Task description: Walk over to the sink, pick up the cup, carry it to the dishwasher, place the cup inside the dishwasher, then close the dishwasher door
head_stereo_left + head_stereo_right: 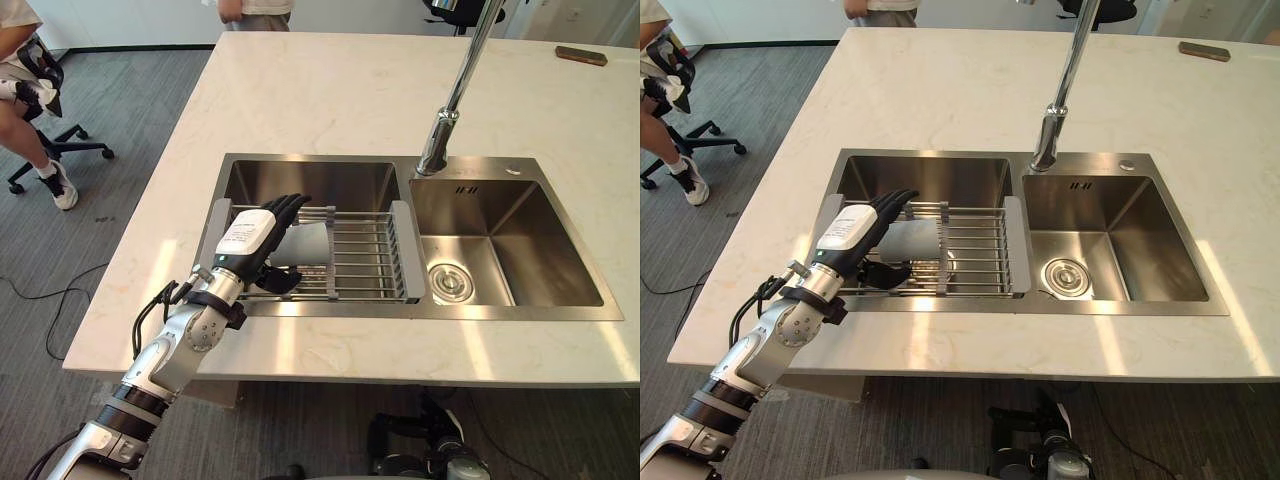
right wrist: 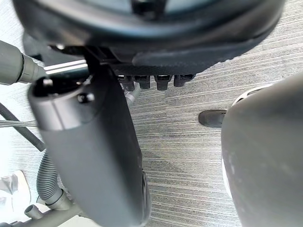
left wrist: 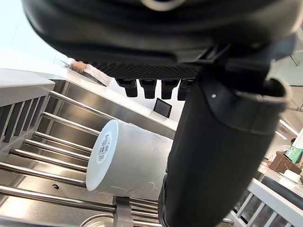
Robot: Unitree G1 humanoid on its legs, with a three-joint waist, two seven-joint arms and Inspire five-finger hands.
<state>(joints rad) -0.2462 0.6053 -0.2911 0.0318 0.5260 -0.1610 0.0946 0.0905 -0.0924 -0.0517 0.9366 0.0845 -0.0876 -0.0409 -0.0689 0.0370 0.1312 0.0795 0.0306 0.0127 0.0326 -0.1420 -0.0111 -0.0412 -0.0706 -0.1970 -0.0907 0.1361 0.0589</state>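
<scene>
Left robot hand (image 1: 250, 240): mine, over sink's (image 1: 520, 235) left basin; fingers straight, thumb spread, nothing gripped.
Cup (image 3: 128, 163): white, on its side on drying rack (image 1: 365, 262), just under my fingers.
Right robot hand (image 2: 94, 156): idle, relaxed, above floor (image 2: 189, 151).
Progress: at sink; grab, carry, dishwasher, door all left.
</scene>
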